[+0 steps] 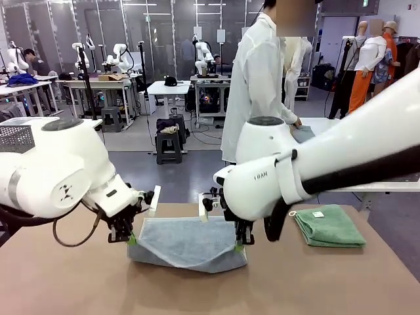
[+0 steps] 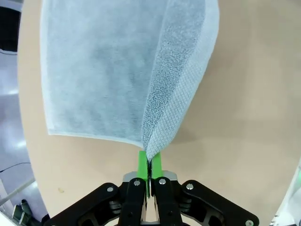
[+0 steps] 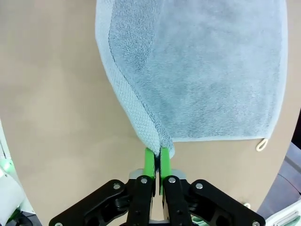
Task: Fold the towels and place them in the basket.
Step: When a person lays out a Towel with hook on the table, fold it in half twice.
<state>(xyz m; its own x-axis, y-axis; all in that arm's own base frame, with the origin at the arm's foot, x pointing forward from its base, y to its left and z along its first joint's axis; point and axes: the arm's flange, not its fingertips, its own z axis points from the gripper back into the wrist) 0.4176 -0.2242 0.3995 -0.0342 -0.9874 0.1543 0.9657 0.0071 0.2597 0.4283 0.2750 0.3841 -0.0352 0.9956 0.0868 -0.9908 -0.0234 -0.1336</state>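
Small dark lettering on the right arm's white housing point(image 1: 260, 176) is too blurred to read.

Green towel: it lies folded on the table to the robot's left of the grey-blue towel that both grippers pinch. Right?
No: the front view shows the green towel folded on the table to the robot's right of the grey-blue towel. The left gripper and right gripper do both pinch that one.
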